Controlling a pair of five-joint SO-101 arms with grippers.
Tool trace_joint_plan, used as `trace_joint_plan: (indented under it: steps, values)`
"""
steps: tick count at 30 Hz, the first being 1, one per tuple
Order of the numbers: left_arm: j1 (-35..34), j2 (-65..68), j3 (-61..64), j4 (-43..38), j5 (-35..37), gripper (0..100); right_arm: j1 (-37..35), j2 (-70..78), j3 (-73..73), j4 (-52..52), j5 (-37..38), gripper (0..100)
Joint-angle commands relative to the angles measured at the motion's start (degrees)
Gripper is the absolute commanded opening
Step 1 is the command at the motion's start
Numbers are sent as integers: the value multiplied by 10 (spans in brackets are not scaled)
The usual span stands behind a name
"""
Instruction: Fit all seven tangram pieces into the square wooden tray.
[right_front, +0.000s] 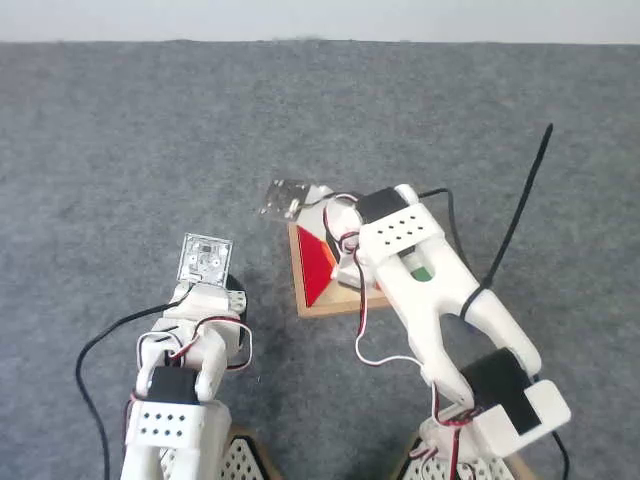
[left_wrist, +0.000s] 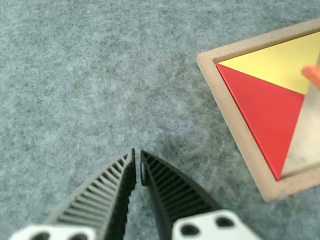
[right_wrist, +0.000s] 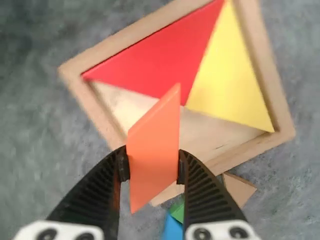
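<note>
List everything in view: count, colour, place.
wooden tray: 1, light wood, on the mat
red triangle: 1, red, in the tray
yellow triangle: 1, yellow, in the tray, touching red
orange piece: 1, orange, over the tray
green piece: 1, green, outside the tray
blue piece: 1, blue, beside the green
tan piece: 1, tan, against tray's outer rim
mat: 1, grey, under everything
left gripper: 1, black, shut, over bare mat
right gripper: 1, black, shut on orange piece

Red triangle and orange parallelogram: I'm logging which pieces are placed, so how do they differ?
The red triangle lies flat inside the wooden tray; the orange parallelogram is held flat over it, clamped in the right gripper. The red triangle is three-sided, the orange parallelogram four-sided. Both are flat, single-coloured pieces.
</note>
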Motion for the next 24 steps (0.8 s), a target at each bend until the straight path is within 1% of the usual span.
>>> trace_joint_plan:
  steps: [1, 4, 7, 9, 11, 16, 20, 24]
  values:
    - [-3, -7, -5, 4, 4, 15, 44, -28, -19, -43, -142, 9]
    - [-3, -7, -5, 4, 4, 15, 83, -5, -40, -60, -258, 8]
    - [-3, -7, -5, 4, 4, 15, 105, 33, -62, -78, -353, 8]
    - [-3, -7, -5, 4, 4, 15, 109, 63, -76, -87, -411, 8]
    - [-3, -7, -5, 4, 4, 15, 106, 95, -93, -91, -451, 8]
    - [-3, -7, -5, 4, 4, 15, 105, 173, -136, -93, -486, 8]
    - [-3, -7, -5, 4, 4, 15, 106, 211, -163, -87, -488, 9]
    - [-3, -7, -5, 4, 4, 15, 105, 216, -164, -73, -487, 9]
